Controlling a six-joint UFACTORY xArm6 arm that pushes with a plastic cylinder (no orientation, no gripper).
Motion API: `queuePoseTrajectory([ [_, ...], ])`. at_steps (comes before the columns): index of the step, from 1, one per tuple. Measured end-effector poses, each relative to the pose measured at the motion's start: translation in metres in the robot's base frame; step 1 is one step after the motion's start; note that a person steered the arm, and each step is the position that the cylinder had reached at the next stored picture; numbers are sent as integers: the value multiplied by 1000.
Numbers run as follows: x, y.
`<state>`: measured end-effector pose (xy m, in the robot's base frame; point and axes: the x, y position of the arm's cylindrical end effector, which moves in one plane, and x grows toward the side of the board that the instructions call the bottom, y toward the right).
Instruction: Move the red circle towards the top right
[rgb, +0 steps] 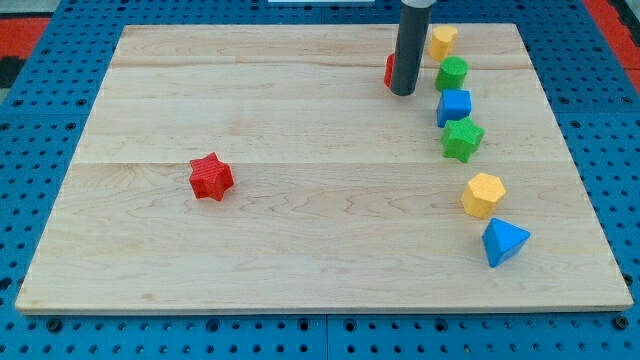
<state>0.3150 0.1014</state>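
The red circle (389, 70) is near the view's top, right of centre, mostly hidden behind my rod; only its left edge shows. My tip (403, 93) rests on the board right in front of it, touching or almost touching it. A yellow block (442, 41) lies to the upper right of the tip. A green block (452, 73) and a blue block (454, 106) lie just to its right.
A red star (211, 177) sits left of centre. A green star (462, 139), a yellow hexagon (483, 194) and a blue triangle (504, 242) run down the right side. The wooden board (300, 260) lies on a blue pegboard.
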Motion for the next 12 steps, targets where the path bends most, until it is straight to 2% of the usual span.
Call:
queuePoseTrajectory([
  [3, -76, -3],
  [5, -70, -35],
  [7, -112, -43],
  [9, -112, 21],
  [12, -124, 42],
])
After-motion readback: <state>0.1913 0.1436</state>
